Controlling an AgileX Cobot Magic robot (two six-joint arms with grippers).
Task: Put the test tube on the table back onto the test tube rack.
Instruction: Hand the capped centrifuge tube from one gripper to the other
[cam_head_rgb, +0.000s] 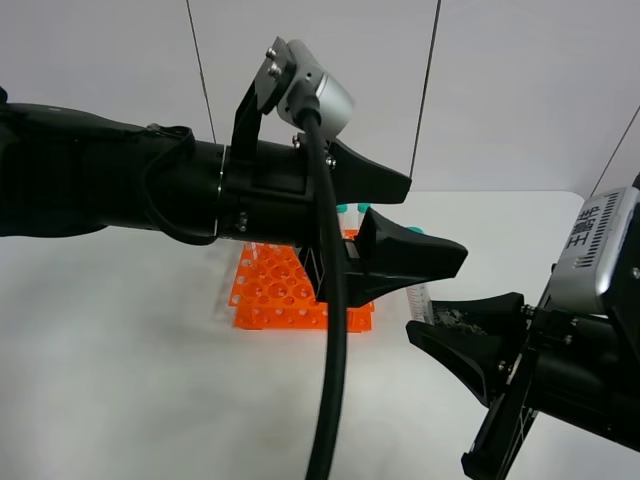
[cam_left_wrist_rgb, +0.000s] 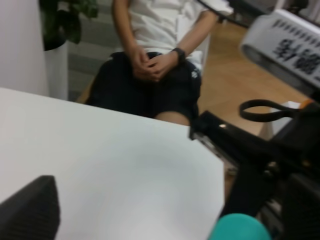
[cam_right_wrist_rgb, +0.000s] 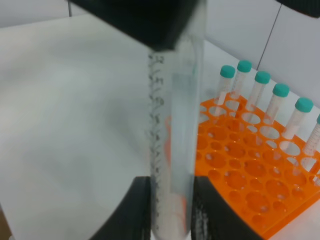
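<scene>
My right gripper (cam_right_wrist_rgb: 171, 184) is clenched on the lower body of the test tube (cam_right_wrist_rgb: 172, 140), holding it upright in the air just off the near right corner of the test tube rack (cam_head_rgb: 270, 295). Its teal cap (cam_left_wrist_rgb: 237, 227) sits between the spread fingers of my left gripper (cam_head_rgb: 437, 220), which is released. The table (cam_head_rgb: 120, 380) is bare left of the rack and in front of it. A row of capped tubes (cam_right_wrist_rgb: 260, 85) lines one rack edge, and the nearer holes are empty. A seated person (cam_left_wrist_rgb: 155, 60) is just past the table's edge.
</scene>
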